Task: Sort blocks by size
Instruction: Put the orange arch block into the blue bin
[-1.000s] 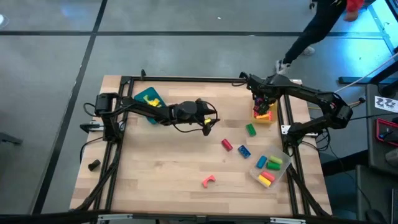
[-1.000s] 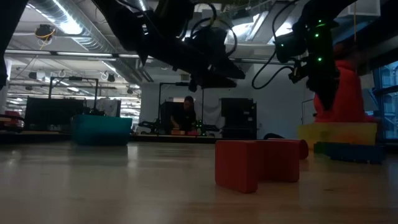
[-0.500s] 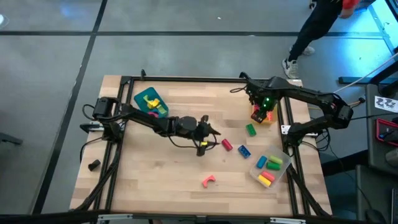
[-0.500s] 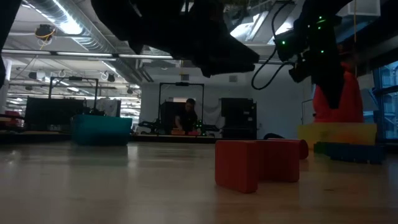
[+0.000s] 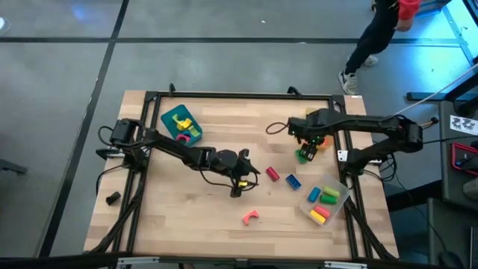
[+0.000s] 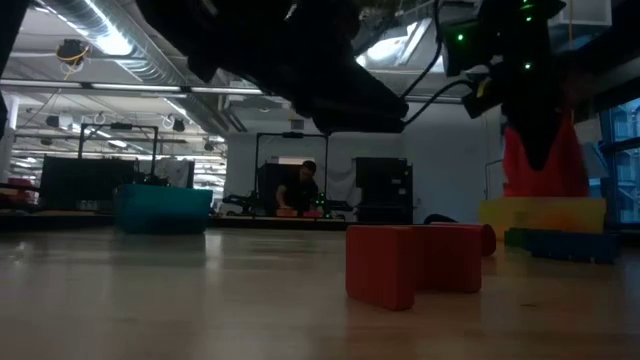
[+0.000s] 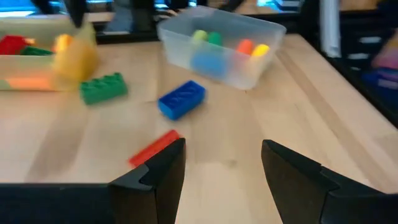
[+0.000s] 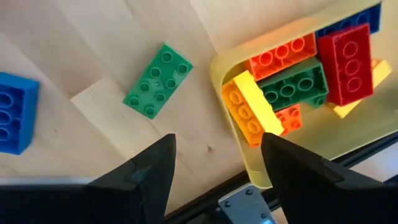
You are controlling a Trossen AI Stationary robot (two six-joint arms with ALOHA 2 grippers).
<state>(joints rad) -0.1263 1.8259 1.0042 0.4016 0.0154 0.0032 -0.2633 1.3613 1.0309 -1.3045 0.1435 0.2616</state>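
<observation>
Red, green, blue and pink: four blocks (image 5: pixel 292 181) lie loose on the table (image 5: pixel 187 217). Both the left gripper (image 7: pixel 222 165) and right gripper (image 8: pixel 216 155) gape, empty.

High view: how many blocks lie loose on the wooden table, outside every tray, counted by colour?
green block: 1
red block: 1
blue block: 1
pink block: 1
Total: 4
</observation>
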